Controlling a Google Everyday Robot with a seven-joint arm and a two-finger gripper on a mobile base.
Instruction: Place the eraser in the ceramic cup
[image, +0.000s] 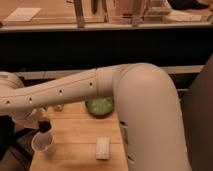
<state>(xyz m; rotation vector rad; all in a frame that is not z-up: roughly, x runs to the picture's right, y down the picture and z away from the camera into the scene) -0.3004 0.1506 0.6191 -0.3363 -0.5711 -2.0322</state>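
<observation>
From the camera view, the gripper (43, 125) hangs just above the ceramic cup (42, 144), at eight o'clock from the green bowl (100, 106). I cannot tell its grip, nor pick out the eraser against its dark tip.

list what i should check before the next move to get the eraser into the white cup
1. Claw over the small white ceramic cup: ok, it hangs just above the rim, at the front left of the wooden table.
2. Small black eraser in position: a dark piece shows at the claw's tip, right above the cup's opening; whether it is gripped, cannot tell.
3. Cup upright, opening facing up: ok.
4. Cup fully on the table: ok, though it stands close to the left edge.
5. Round green bowl and pale rectangular block away from the cup: ok, both sit well to its right.
</observation>
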